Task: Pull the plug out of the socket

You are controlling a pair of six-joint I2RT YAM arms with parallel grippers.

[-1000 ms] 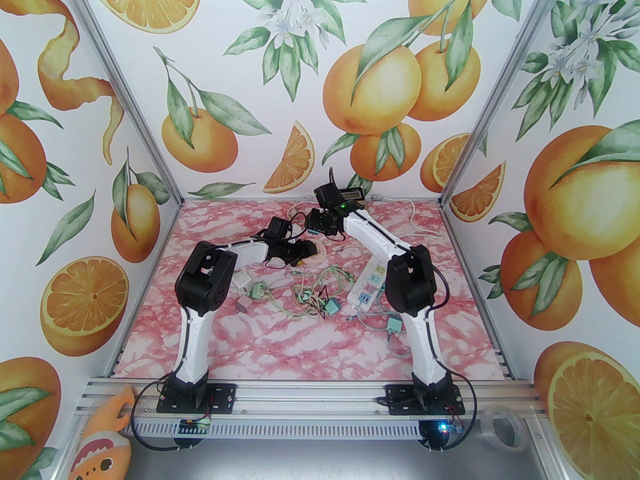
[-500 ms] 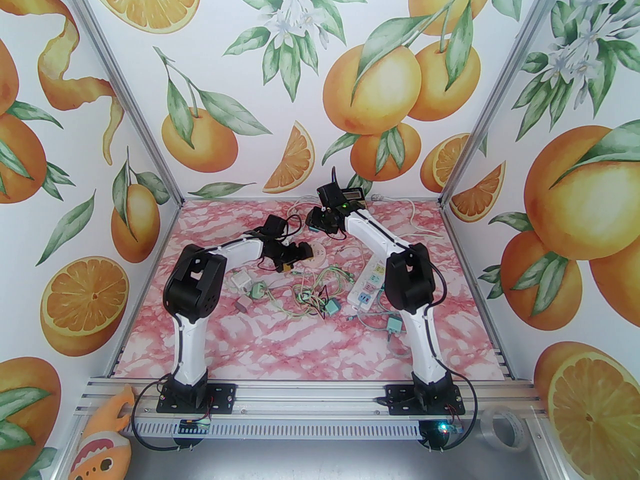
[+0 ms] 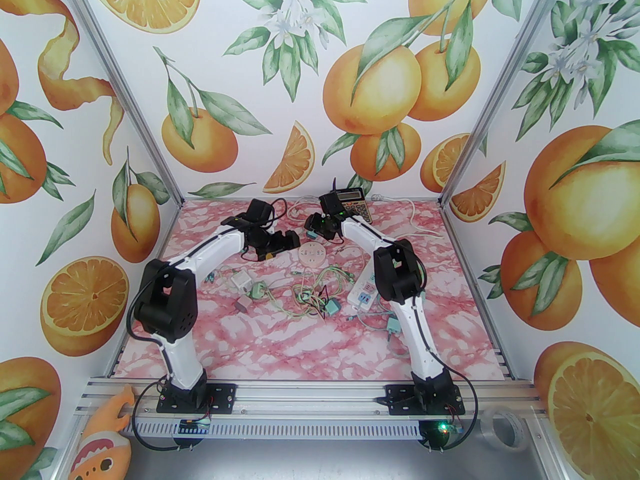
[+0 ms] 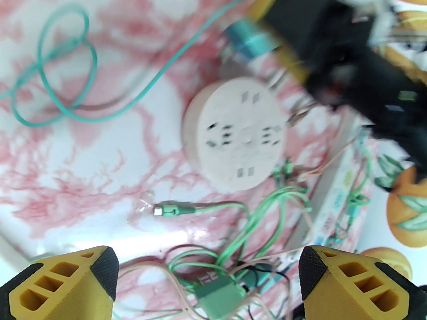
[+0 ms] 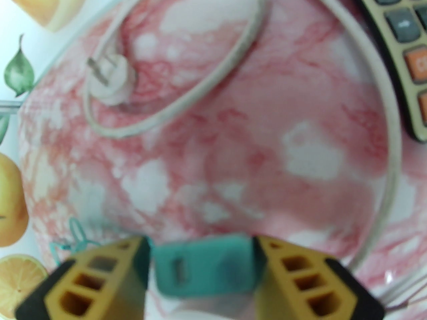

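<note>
Plainly the pull itself looks done. On the pink table (image 3: 280,338), the left gripper (image 4: 206,265) hangs at ten o'clock of the round white socket (image 4: 238,138), its fingers spread wide and empty. The right gripper (image 5: 200,245) has its fingers pressed on the teal plug (image 5: 203,268), held clear of the socket at its twelve o'clock. Next, I judge, the plug wants setting down on bare table, away from the tangled wires (image 3: 320,293).
</note>
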